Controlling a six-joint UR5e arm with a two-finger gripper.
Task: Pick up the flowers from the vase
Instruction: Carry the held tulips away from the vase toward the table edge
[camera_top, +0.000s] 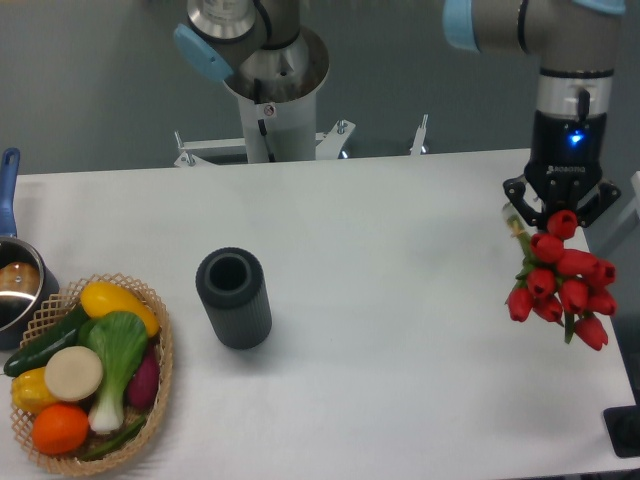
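The flowers (563, 280), a bunch of red tulip buds with green stems, hang at the far right of the table, held above its surface. My gripper (560, 218) is directly above them and shut on the stems, with the buds drooping below and to the right. The vase (234, 298), a dark grey ribbed cylinder with an open round mouth, stands empty at the middle left of the table, far to the left of the gripper.
A woven wicker basket (160, 385) with vegetables and fruit sits at the front left. A blue-handled steel pot (15, 285) is at the left edge. The robot base (270, 110) stands behind the table. A dark object (625, 432) lies at the front right corner.
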